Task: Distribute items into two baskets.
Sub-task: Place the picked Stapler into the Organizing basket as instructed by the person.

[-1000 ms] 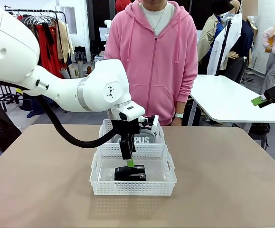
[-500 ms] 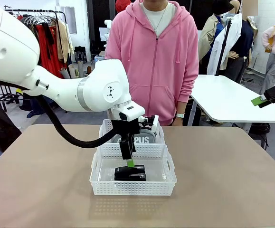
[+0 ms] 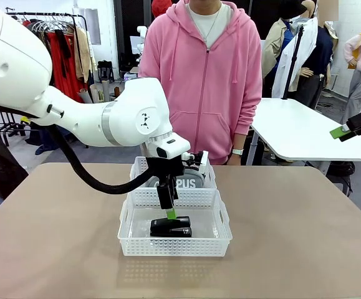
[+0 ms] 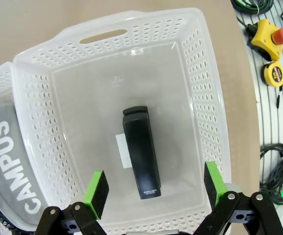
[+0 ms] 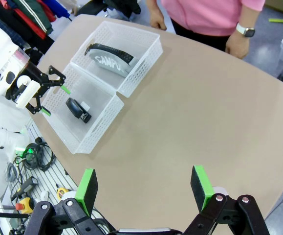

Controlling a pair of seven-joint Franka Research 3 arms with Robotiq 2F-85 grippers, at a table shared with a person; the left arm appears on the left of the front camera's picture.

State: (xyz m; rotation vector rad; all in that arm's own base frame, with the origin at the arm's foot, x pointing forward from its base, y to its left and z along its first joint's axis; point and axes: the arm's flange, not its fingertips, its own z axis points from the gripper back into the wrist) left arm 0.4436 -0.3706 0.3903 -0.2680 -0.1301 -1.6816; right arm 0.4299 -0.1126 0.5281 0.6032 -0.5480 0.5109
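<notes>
Lying in near basket (image 4: 200, 103), stapler (image 4: 141, 152); pouch (image 4: 9, 166) cut off.

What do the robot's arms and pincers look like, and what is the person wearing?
The left arm is glossy white with a grey band and a black cable. Each pincer, left pincer and right pincer, is black with green pads. The person wears a pink zip hoodie and a wristwatch.

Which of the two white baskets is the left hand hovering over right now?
The basket nearer the robot, with the black stapler lying in it. The left hand hangs open above it. The far basket, by the person, holds the grey CAMPUS pouch.
</notes>
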